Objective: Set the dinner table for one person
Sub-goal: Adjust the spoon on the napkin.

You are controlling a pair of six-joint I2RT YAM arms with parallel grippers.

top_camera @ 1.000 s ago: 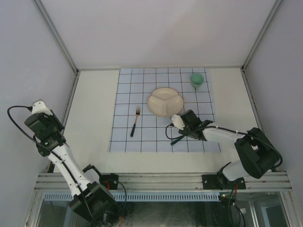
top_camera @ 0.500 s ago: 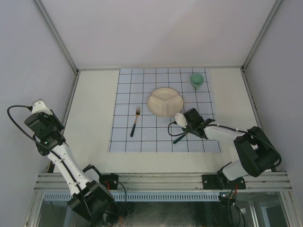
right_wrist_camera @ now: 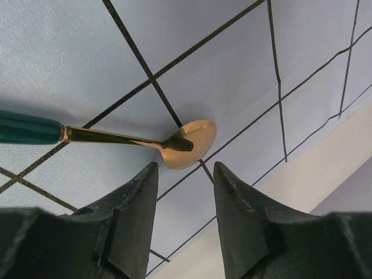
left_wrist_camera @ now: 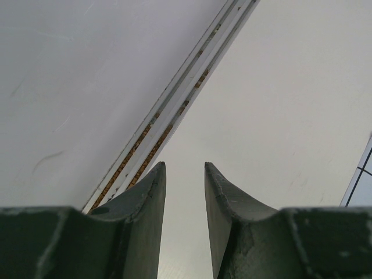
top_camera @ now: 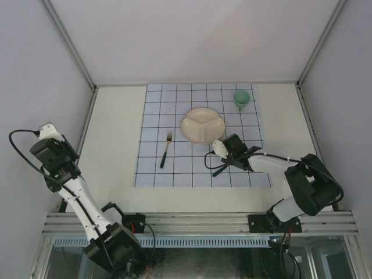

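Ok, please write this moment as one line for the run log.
left gripper: open, empty, by dinner table left edge | right gripper: open, at spoon lying on cloth | plate, fork, cup: on cloth

The right gripper (right_wrist_camera: 185, 168) is shifting slightly on the near side of the plate (top_camera: 202, 124), having nudged right and now edging back left. The spoon (right_wrist_camera: 107, 136) is lying loose, a touch further right of where it was below the plate.
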